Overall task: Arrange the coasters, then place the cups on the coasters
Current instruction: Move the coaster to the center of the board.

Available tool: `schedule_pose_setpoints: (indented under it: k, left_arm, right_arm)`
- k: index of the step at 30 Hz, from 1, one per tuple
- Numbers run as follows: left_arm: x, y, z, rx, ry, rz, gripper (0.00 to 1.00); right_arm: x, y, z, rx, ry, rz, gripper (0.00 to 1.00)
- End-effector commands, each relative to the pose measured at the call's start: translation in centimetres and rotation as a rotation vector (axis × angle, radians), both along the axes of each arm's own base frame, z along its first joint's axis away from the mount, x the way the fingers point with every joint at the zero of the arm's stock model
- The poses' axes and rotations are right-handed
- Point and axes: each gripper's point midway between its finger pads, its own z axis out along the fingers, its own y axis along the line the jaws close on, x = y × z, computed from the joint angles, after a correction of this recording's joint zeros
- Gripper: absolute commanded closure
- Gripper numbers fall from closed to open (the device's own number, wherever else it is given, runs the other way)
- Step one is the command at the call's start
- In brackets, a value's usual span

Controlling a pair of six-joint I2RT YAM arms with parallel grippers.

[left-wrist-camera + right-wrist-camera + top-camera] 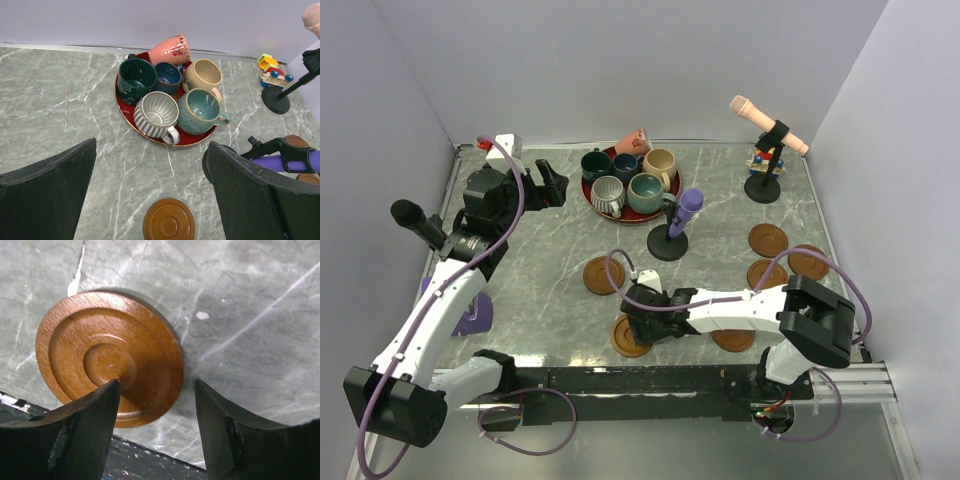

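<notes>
Six brown coasters lie on the marble table. One coaster (603, 275) (169, 220) is left of centre, and one (624, 345) (107, 357) is at the front edge. Another (732, 342) is half hidden under the right arm, and three (768, 238) sit at the right. My right gripper (636, 322) (156, 385) hovers open over the front-edge coaster, one finger above it and one above bare table. The cups stand on a red plate (588, 192) (192, 141): grey ribbed (156, 114), teal (200, 110), beige (202, 75), dark green (136, 77) and dark blue (167, 77). The pink one (170, 49) is tipped over. My left gripper (554, 184) (152, 145) is open beside the plate.
A purple microphone on a black stand (678, 225) is between the plate and the right arm. A peach microphone (768, 128) and a small toy (763, 160) are at the back right. A black microphone (415, 220) stands by the left wall. Walls close three sides.
</notes>
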Motion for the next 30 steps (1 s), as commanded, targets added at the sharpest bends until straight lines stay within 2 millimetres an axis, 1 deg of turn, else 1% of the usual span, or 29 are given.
schedule_pose_setpoints:
  k: [1, 10, 16, 22, 28, 30]
  left_arm:
    - [0.1, -0.2, 1.2, -0.022, -0.042, -0.005, 0.03]
    - [0.0, -0.2, 1.4, -0.025, -0.046, -0.004, 0.03]
    - [0.1, -0.2, 1.3, -0.026, -0.044, -0.004, 0.03]
    - [0.1, -0.2, 1.3, -0.025, -0.042, -0.001, 0.03]
    - [0.0, -0.1, 1.4, -0.026, -0.045, 0.002, 0.04]
    - [0.0, -0.1, 1.4, -0.026, -0.047, 0.002, 0.03]
  right_arm:
    - [0.6, 1.4, 0.1, 0.017, -0.001, -0.003, 0.32]
    - [1.4, 1.6, 0.0, -0.025, -0.042, -0.018, 0.36]
    - [1.5, 3.1, 0.0, -0.031, -0.055, -0.005, 0.37]
    - [1.8, 4.0, -0.3, -0.033, -0.064, -0.002, 0.39]
    - [2.5, 4.6, -0.2, -0.037, -0.093, -0.015, 0.41]
    - [2.8, 5.3, 0.1, -0.015, -0.103, -0.011, 0.41]
